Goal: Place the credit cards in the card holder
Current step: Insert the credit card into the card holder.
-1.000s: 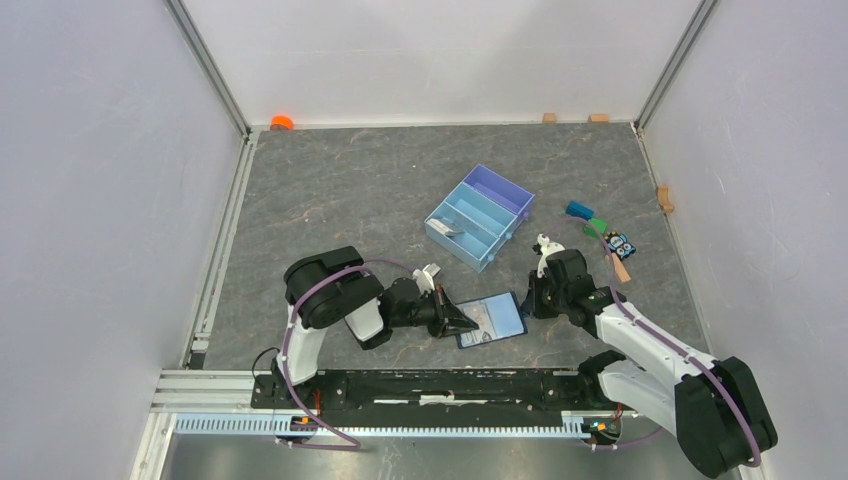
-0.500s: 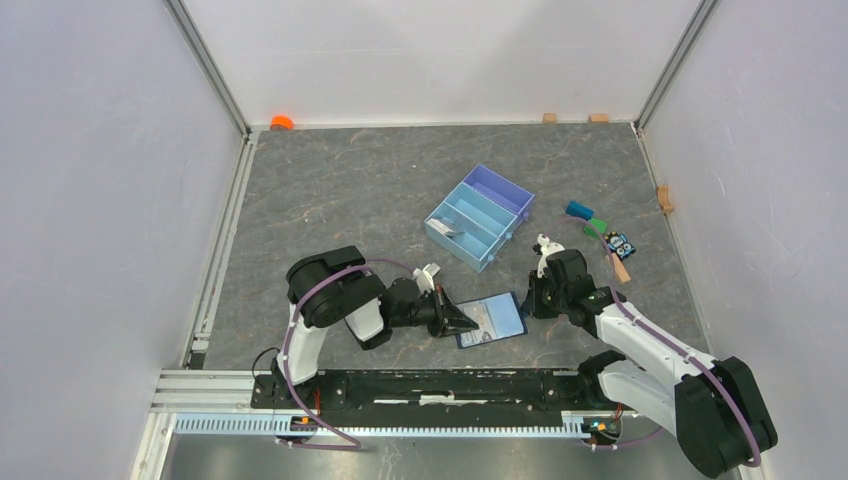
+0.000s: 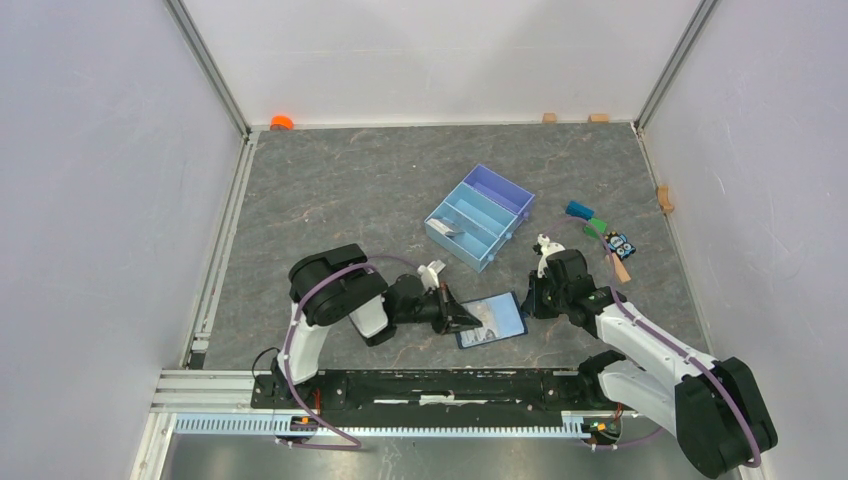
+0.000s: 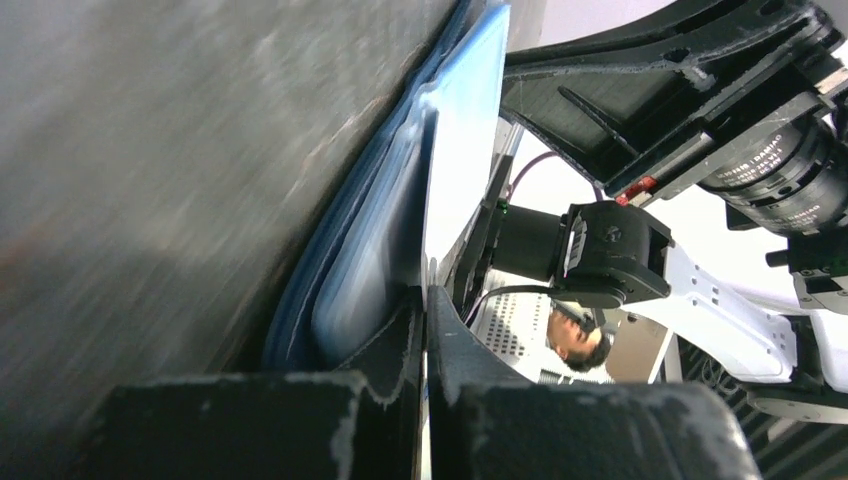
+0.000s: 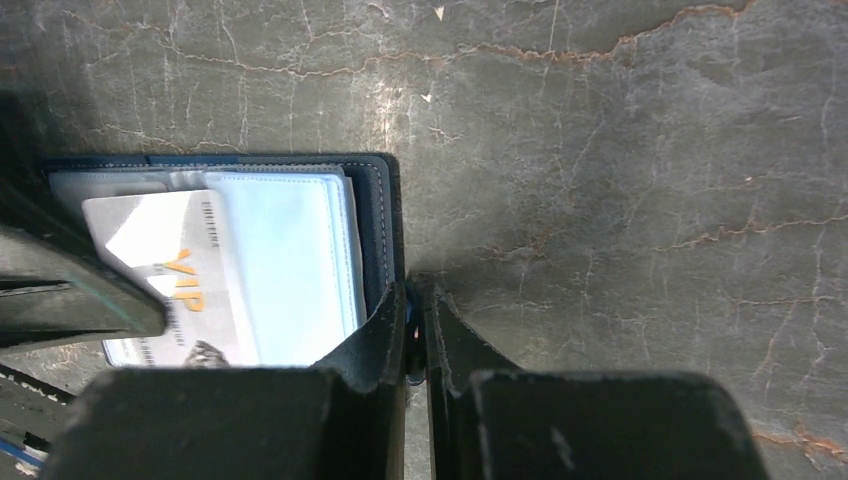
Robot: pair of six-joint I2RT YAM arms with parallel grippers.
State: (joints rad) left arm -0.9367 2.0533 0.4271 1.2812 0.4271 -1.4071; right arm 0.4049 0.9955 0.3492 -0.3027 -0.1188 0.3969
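A pale white plastic credit card (image 5: 165, 270), clamped in the closed left gripper (image 3: 468, 320), is laid on the open navy folding card holder (image 3: 497, 322) at the table's 6 o'clock. The card could be buckled if the holder slips from the right gripper (image 3: 527, 303), which appears pinched shut on its 3 o'clock edge. The holder's long axis runs roughly 9 to 3, and the card is pointed towards 3.
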